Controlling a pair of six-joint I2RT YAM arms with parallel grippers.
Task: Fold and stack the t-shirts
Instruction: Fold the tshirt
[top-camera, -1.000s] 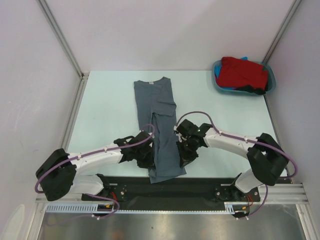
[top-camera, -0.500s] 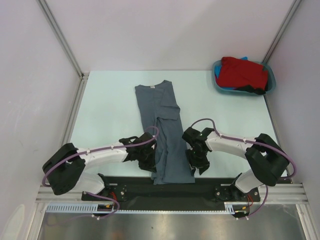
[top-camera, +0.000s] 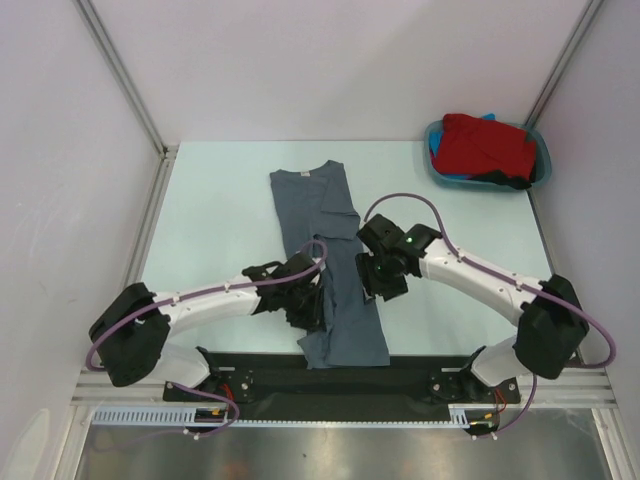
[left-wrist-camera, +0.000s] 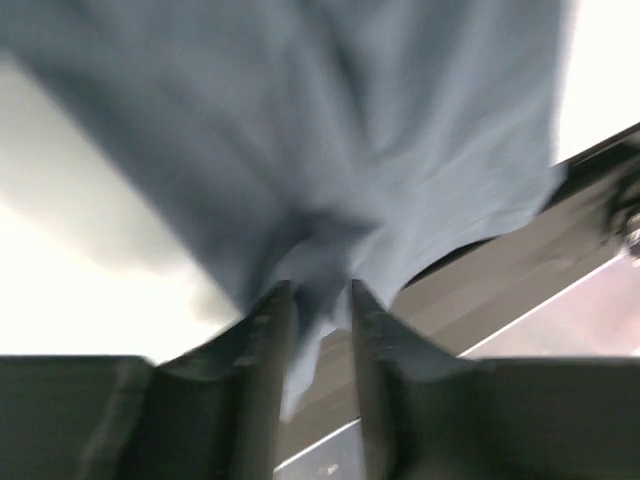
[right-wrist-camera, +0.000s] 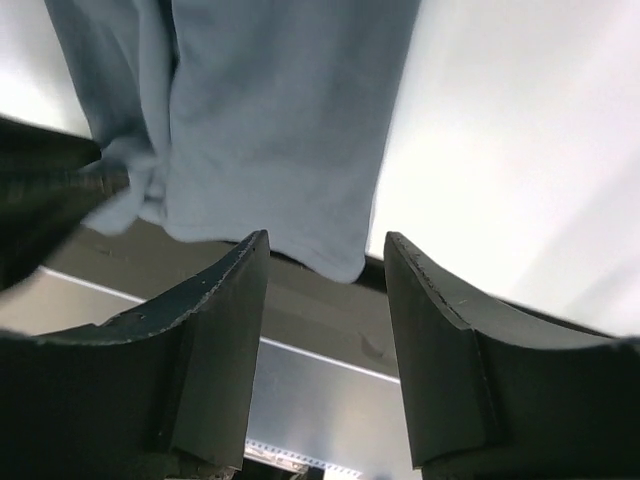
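While left claw (left-wrist-camera: 318, 295) releases bunched grey t-shirt (top-camera: 310, 200) (near edge) | right claw (right-wrist-camera: 325, 245) released, over shirt's right edge

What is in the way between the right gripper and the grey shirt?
Nothing that shows. The right gripper is open, and its wrist camera sees straight to the grey shirt with nothing in front of it.

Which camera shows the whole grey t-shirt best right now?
Top external: the grey t-shirt lies full length on the table, folded narrow. Left wrist shows only bunched cloth at its fingers; right wrist only the near hem.
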